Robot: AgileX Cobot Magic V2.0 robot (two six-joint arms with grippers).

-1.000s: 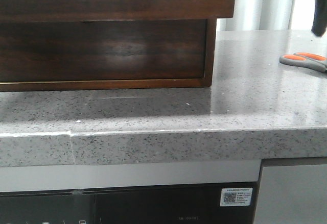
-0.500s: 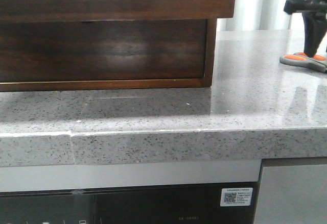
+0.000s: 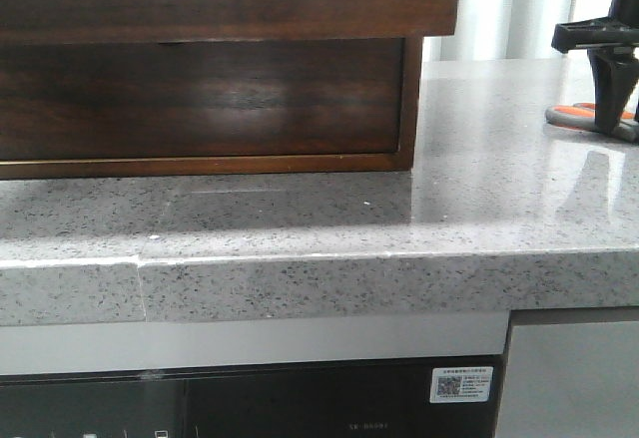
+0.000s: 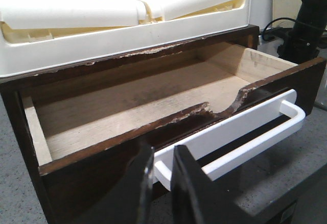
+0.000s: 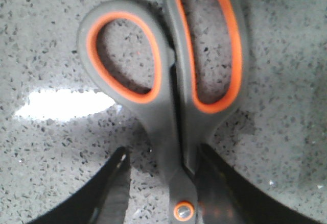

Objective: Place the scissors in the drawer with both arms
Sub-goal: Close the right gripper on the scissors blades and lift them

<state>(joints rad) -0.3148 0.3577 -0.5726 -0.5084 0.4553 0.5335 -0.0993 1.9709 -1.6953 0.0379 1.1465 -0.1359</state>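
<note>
The scissors (image 5: 168, 127), grey with orange-lined loops, lie flat on the speckled counter; the front view shows them at the far right (image 3: 571, 115). My right gripper (image 5: 162, 155) is open, lowered over them, one finger on each side just behind the pivot; it also shows in the front view (image 3: 611, 124). The dark brown drawer (image 4: 306, 81) stands pulled out and holds nothing, its bare wooden floor showing. My left gripper (image 4: 163, 155) is shut on the end of the drawer's white handle (image 4: 245, 132). In the front view the drawer front (image 3: 230, 4) is at the top left; the left gripper is out of view there.
A white plastic tray (image 4: 127, 9) sits on the cabinet above the drawer. The lower cabinet panel (image 3: 200, 99) stands on the grey counter (image 3: 449, 219), whose front edge runs across the front view. The black thing with a cable beyond the drawer is my right arm.
My right gripper has come down from the upper right onto the scissors and now straddles them. The drawer and scissors have not moved.
</note>
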